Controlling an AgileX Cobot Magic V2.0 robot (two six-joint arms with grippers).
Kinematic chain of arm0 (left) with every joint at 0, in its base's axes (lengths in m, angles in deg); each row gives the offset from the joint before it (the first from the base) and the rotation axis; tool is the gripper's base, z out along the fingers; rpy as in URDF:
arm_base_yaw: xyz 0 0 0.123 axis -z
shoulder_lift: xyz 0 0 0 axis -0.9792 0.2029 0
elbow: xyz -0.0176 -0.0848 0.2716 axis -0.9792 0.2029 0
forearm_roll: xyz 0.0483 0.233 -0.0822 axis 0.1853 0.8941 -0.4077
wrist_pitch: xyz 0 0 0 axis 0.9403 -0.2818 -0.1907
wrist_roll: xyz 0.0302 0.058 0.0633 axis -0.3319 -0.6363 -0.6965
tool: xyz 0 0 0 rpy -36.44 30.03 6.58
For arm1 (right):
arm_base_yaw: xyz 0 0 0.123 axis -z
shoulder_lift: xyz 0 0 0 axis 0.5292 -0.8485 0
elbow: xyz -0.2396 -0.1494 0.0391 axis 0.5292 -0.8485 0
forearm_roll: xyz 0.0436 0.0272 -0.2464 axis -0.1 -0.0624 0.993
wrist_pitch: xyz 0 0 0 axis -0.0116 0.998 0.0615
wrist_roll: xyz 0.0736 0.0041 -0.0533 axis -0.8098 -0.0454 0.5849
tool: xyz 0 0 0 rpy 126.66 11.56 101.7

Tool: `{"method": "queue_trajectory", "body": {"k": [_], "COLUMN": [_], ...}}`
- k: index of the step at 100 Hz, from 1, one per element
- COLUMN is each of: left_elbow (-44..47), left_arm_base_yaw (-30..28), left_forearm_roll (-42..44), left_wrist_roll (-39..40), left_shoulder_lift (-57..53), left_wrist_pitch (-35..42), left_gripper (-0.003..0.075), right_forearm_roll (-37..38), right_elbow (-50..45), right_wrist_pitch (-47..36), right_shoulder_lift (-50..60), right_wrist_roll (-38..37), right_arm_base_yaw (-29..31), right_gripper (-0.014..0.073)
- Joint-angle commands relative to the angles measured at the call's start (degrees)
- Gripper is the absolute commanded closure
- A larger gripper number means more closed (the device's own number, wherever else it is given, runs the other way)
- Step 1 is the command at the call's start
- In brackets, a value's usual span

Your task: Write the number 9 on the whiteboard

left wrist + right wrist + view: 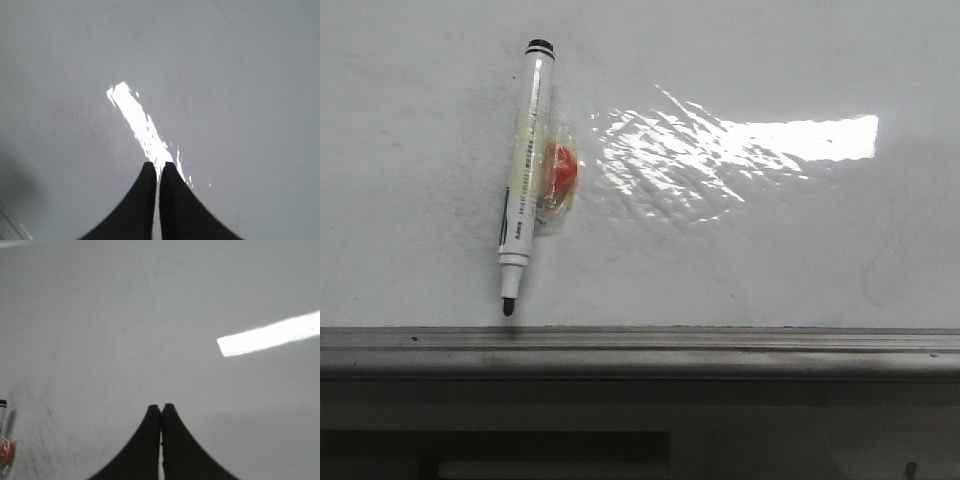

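The whiteboard [770,70] fills the front view, glossy white with a bright glare patch. An uncapped white marker [523,170] lies on it at the left, its black tip [508,306] towards the grey rail [640,345], with an orange piece [559,172] taped to its barrel. No written number 9 shows; only a faint curved smudge [880,250] at the right. Neither gripper shows in the front view. My left gripper [159,165] is shut and empty over bare board [225,75]. My right gripper [161,406] is shut and empty over the board [100,315]; the marker's end [3,412] is at that view's edge.
The grey metal rail runs along the board's near edge, with a dark gap below it. Faint scuffs mark the board near the marker in the right wrist view. A board edge [7,220] shows in the left wrist view's corner.
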State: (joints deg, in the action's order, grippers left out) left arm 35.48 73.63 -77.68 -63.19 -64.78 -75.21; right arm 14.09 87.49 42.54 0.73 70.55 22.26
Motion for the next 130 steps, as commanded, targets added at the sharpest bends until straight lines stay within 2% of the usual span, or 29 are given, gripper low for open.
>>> {"method": "queue_trajectory", "body": {"k": [1,12,24,35,41,48,57,66,69,73,85,88,116,130], "left_elbow": [1.0,-0.6,-6.4,-13.9,-17.5,-20.9,-24.4,-27.0,-27.4,-27.9,-30.4,-30.8,-34.3,-34.3], "left_arm_base_yaw": [-0.3,-0.1,-0.1,-0.1,-0.1,0.9,3.1,5.2,6.4,8.4,13.8,14.7,27.6,36.8], "left_forearm_roll": [-5.1,-3.4,7.1,19.9,21.3,21.9,21.9,22.1,22.2,22.3,23.0,23.0,17.2,15.4], "left_wrist_roll": [0.3,-1.9,-13.0,-16.9,-17.3,-18.9,-20.6,-23.4,-24.0,-25.2,-29.0,-29.0,-29.0,-29.0], "left_shoulder_lift": [-1.6,-1.6,0.8,7.6,12.7,16.9,20.4,24.6,25.6,27.1,32.7,34.2,46.3,50.0], "left_wrist_pitch": [3.7,0.7,-11.9,-22.6,-25.7,-26.9,-29.8,-34.8,-34.8,-34.3,-34.0,-33.9,-29.7,-21.9], "left_gripper": [0.0741,0.0741,0.0741,0.074,0.0732,0.0674,0.0528,0.0389,0.0359,0.0357,0.04,0.0409,0.0416,0.0416], "right_forearm_roll": [-5.0,-6.9,-7.2,1.6,7.5,10.5,11.0,11.0,11.0,11.0,11.3,11.4,11.6,11.6], "right_elbow": [-0.2,3.5,10.2,18.2,23.4,28.7,34.0,38.5,39.5,40.7,42.5,42.5,42.5,42.5], "right_wrist_pitch": [-3.8,0.6,8.1,21.3,30.3,36.2,38.6,39.5,40.0,40.8,43.6,43.6,44.1,44.5], "right_shoulder_lift": [1.0,0.8,-2.1,-10.4,-15.8,-22.0,-27.9,-31.1,-31.9,-32.5,-33.4,-33.4,-33.4,-33.4], "right_wrist_roll": [-0.2,-0.2,0.8,2.4,2.4,2.4,2.4,2.4,2.4,2.4,2.4,2.4,2.4,2.3], "right_arm_base_yaw": [0.1,0.1,0.1,0.1,0.1,0.1,0.1,0.1,0.1,0.1,0.1,0.1,0.1,0.1], "right_gripper": [0.0655,0.0654,0.0629,0.0629,0.0629,0.0629,0.0624,0.0554,0.0513,0.0433,0.0152,0.0118,0.0134,0.0134]}}
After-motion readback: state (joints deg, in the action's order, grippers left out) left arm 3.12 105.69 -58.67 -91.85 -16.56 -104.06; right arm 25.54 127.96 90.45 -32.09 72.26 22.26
